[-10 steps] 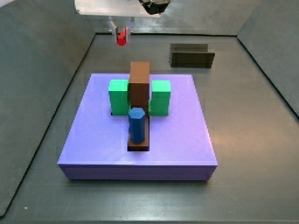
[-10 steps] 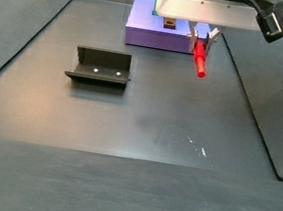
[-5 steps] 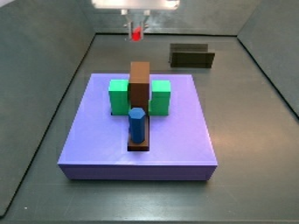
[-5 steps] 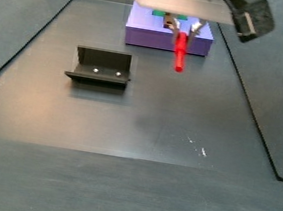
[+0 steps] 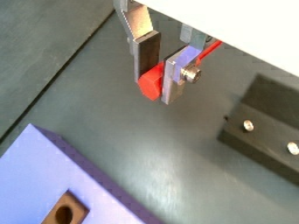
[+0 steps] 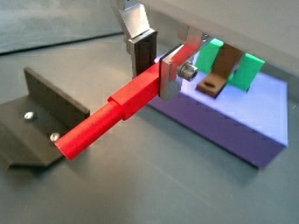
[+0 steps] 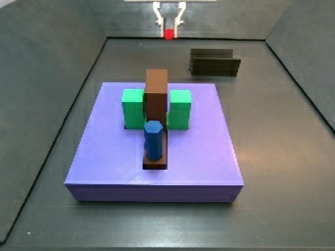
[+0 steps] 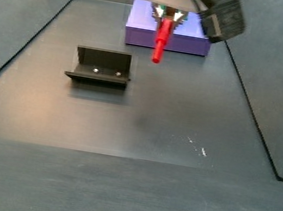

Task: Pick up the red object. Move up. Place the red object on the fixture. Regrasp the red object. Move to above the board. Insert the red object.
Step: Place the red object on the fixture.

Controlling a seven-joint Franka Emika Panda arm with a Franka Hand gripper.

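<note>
The red object (image 6: 107,120), a bright red peg, is clamped at one end between the two silver fingers of my gripper (image 6: 159,66); the gripper is shut on it. In both side views the gripper (image 7: 167,14) hangs high over the grey floor, past the far end of the board (image 7: 197,157), with the red object (image 8: 159,44) slanting down from it. The fixture (image 8: 100,68), a dark L-shaped bracket, stands on the floor off to one side and below. In a wrist view the fixture (image 5: 264,128) lies beyond the fingers, apart from the red object (image 5: 149,85).
On the lavender board stand green blocks (image 7: 132,109), a long brown bar (image 7: 156,91) and a blue peg (image 7: 153,139). A brown-rimmed hole (image 5: 63,210) shows in the board (image 5: 41,175). Grey tray walls (image 7: 291,74) rise around the floor.
My gripper has carried the red object sideways, beyond the board's far end and towards the fixture's side. Board and fixture have not moved.
</note>
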